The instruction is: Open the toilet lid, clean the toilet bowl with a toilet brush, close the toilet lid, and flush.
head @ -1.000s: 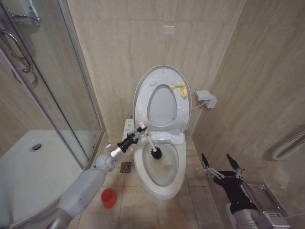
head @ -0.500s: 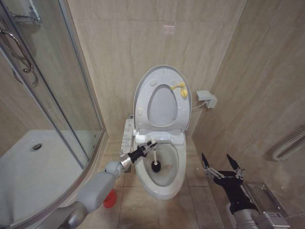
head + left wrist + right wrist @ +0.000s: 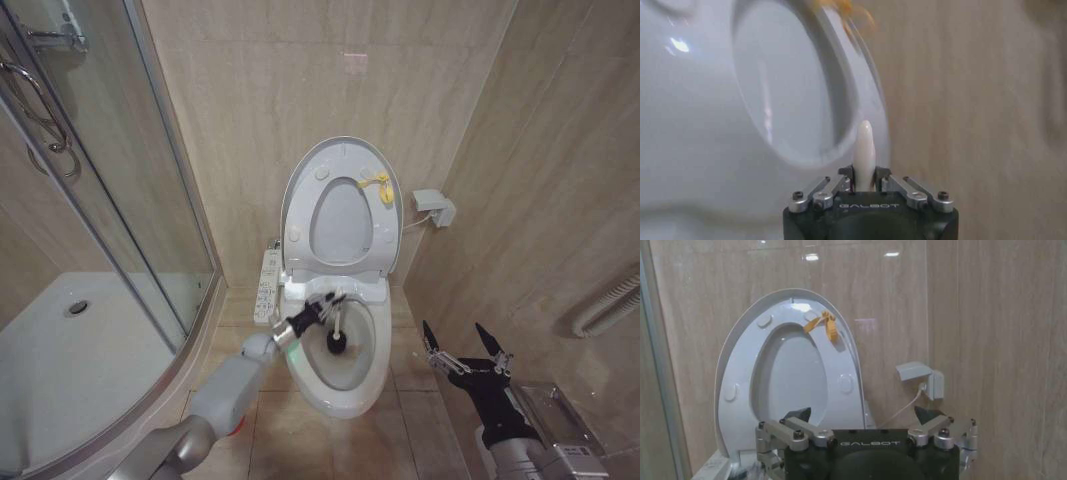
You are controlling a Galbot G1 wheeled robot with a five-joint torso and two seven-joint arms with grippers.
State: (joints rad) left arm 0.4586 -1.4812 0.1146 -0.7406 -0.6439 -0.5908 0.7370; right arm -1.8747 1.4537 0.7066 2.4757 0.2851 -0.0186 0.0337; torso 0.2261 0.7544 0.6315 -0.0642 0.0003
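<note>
Head view: a tiled bathroom corner with the toilet against the back wall and a glass shower enclosure (image 3: pixel 100 200) on the left.
Toilet lid (image 3: pixel 300 185): raised, leaning back against the wall, with the seat ring (image 3: pixel 383 235) up against it; a yellow loop tag (image 3: pixel 376 184) hangs near the top.
Toilet bowl (image 3: pixel 372 360): uncovered, white, with brownish staining inside.
Toilet brush (image 3: pixel 338 332): dark bristle head down inside the bowl near its rear half, white handle slanting up.
Left gripper (image 3: pixel 322 309): reaching over the bowl's left rim, fingers clamped on the brush handle; the left wrist view has the white handle tip (image 3: pixel 865 145) sticking out between the closed fingers.
Right gripper (image 3: pixel 465 352): low on the right of the toilet, well apart from it, fingers spread wide and holding nothing.
Wall socket (image 3: pixel 433 207): right of the lid.
</note>
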